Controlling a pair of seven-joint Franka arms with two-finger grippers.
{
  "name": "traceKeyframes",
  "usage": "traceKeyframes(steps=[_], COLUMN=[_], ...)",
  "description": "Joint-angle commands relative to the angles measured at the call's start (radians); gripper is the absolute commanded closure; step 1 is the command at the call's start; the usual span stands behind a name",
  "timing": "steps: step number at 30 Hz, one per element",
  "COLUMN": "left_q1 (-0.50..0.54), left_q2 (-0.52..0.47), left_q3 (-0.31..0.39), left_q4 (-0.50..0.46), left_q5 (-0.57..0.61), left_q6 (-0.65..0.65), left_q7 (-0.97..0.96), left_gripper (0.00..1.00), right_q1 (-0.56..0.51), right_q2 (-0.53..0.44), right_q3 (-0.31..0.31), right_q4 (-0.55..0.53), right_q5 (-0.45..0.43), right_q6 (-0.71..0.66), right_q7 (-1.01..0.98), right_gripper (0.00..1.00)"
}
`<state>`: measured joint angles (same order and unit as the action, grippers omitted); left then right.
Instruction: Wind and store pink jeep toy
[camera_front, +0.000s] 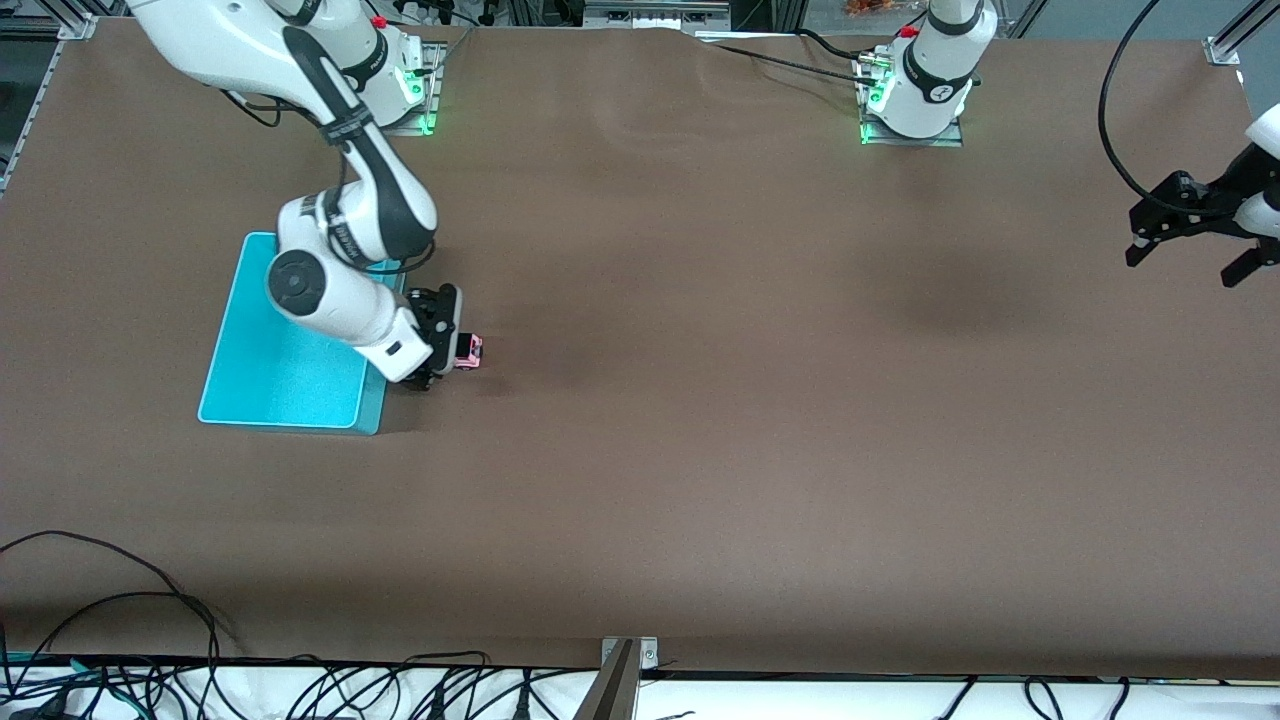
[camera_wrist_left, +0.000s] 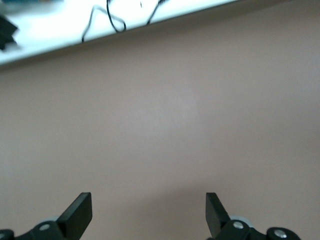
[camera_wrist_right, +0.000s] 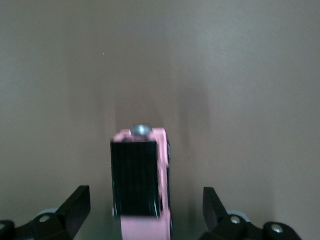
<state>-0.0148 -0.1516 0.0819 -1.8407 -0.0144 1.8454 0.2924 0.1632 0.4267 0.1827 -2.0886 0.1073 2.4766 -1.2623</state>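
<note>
Right gripper (camera_front: 452, 345) sits low beside the cyan bin (camera_front: 285, 350), fingers spread around the pink jeep toy (camera_wrist_right: 142, 180), not clamping it. Left gripper (camera_front: 1190, 245) waits at three o'clock, released.

The place was a robotics lab. Two white Franka arms stood bolted on metal base plates (camera_front: 910, 132) with green status lights, at the edge of a wide table (camera_front: 700, 450) covered in plain brown sheeting. Aluminium framing rails (camera_front: 1235, 35) ran at the corners, and loose black cables (camera_front: 150, 620) trailed over the table's edge nearest the front camera.
</note>
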Motion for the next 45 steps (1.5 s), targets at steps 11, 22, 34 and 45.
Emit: traceKeyframes(steps=[11,22,34,45], left_q1=[-0.004,-0.005,-0.007,-0.007], left_q2=[0.000,0.004,0.041,0.044], left_q3=[0.003,-0.005,-0.022,-0.020], left_q4=[0.037,0.055,0.120,0.124], left_q5=[-0.047,-0.042,-0.044,-0.044], left_q6=[-0.164,-0.166,-0.172,-0.179], left_q7=[-0.260,-0.331,-0.332,-0.331], left_gripper=[0.00,0.00,0.00,0.00], right_q1=[0.002,0.002,-0.011,-0.074], right_q2=[0.015,0.004,-0.023,-0.052], right_q3=[-0.006,-0.015,-0.023,-0.170], right_q4=[-0.039,0.073,0.415,0.499], right_q5=[-0.061,-0.110,-0.109,-0.052], right_q6=[0.081,-0.132,-0.603,-0.864], right_q7=[-0.011,-0.002,0.055,-0.162], right_gripper=[0.28,0.85,0.85,0.84])
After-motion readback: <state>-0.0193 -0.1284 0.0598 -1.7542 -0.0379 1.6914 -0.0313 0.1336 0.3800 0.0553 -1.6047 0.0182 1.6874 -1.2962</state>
